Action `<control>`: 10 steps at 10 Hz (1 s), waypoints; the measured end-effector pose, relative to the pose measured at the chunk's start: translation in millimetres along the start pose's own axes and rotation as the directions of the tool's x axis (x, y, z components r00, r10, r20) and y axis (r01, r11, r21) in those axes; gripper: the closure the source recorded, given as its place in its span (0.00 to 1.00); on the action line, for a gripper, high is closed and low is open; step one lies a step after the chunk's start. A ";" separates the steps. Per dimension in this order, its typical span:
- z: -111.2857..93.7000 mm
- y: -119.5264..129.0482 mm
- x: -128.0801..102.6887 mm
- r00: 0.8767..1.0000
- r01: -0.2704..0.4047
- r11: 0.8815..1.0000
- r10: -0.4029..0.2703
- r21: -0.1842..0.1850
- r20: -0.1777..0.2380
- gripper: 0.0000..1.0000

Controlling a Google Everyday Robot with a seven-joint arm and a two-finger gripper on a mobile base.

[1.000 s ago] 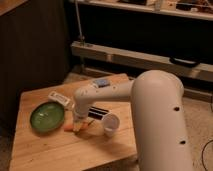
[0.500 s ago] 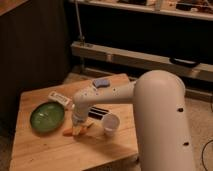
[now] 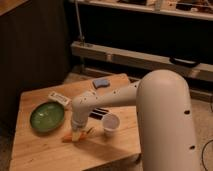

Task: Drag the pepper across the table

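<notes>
Green plate (image 3: 46, 116) bare | white cup (image 3: 110, 123) upright | tool (image 3: 76, 135) clenched on pepper (image 3: 67, 138)

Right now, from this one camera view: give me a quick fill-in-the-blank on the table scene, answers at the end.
1. The gripper is down on the orange ____, near the table's front half.
2. The plate left of the gripper is ____ in colour.
3. The white ____ stands just right of the gripper.
4. The blue sponge lies at the table's ____ edge.

Missing words: pepper; green; cup; far
</notes>
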 end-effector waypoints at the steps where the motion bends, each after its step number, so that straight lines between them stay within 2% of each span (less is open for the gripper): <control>1: -2.0 7.9 -2.2 1.000 0.012 1.000 -0.012 -0.004 0.000 0.86; 3: -3.0 22.6 -6.3 1.000 0.030 0.999 -0.030 -0.017 0.002 0.86; 6: 9.8 43.5 -12.8 0.998 0.055 0.997 -0.054 -0.053 0.012 0.86; 10: 12.7 59.1 -14.4 0.996 0.083 0.993 -0.084 -0.083 -0.003 0.86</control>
